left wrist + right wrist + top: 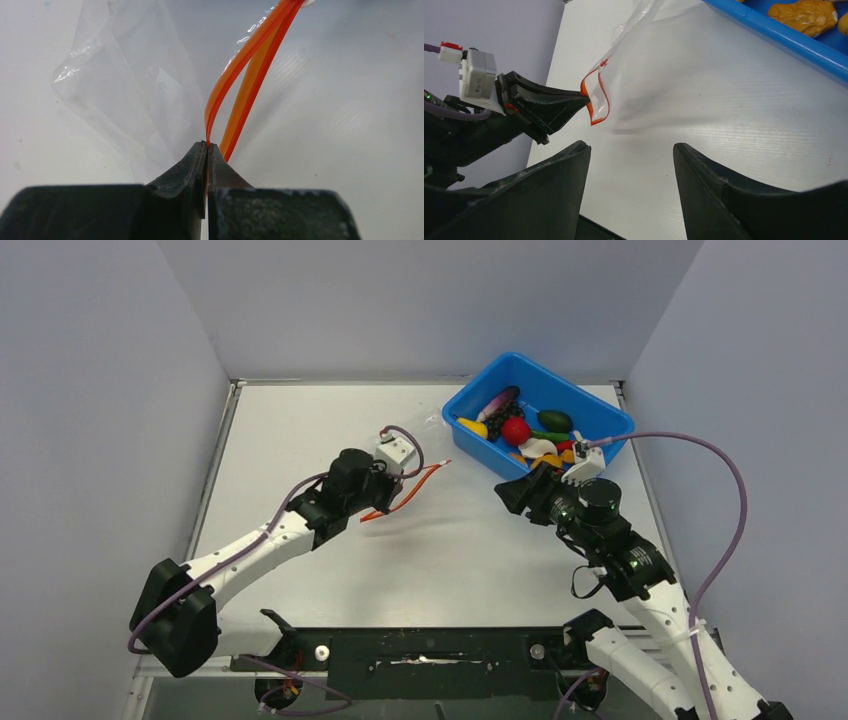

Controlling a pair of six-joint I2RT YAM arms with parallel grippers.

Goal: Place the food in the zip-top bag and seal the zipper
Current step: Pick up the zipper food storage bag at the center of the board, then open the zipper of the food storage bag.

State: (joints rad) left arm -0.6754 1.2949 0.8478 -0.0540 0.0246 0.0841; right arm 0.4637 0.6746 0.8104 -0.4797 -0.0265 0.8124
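Observation:
The zip-top bag (130, 85) is clear and crinkly and hangs just above the table, left of centre. Its zipper (250, 65) is two orange strips parted into an open loop. My left gripper (207, 145) is shut on the nearer strip near the middle of the mouth. In the top view this gripper (383, 498) holds the zipper (420, 480) mid-table. The food (516, 430), a red ball among yellow, green and purple pieces, lies in the tub. My right gripper (631, 150) stands open and empty over bare table, facing the bag (649, 65) and its mouth (596, 97).
A blue plastic tub (610, 415) sits at the back right, just behind my right gripper (512, 495); its near rim (774, 30) shows in the right wrist view with an orange piece (806, 15) inside. Grey walls close the table on three sides.

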